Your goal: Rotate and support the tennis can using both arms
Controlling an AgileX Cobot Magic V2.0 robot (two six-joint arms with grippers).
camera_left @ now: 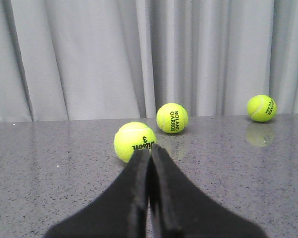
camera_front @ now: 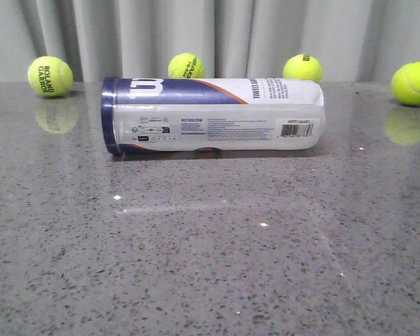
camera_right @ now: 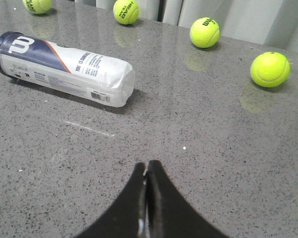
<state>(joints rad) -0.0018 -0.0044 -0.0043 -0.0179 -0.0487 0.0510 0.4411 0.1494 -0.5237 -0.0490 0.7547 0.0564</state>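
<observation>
Your tennis can (camera_front: 213, 115) lies on its side on the table (camera_front: 210, 252); left gripper (camera_left: 150, 153) and right gripper (camera_right: 146, 166) both closed, empty, away from it

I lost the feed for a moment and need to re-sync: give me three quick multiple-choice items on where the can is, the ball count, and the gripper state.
1. The tennis can is: A upright, B lying on its side on the table, C held in the air.
2. Tennis balls in the front view: A two, B three, C four.
3. The right gripper is: A shut, empty, B clamped on the can, C wide open.

Answers: 1 B, its long side rests on the table. 2 C, four sit along the back. 3 A, fingers together, short of the can.
</observation>
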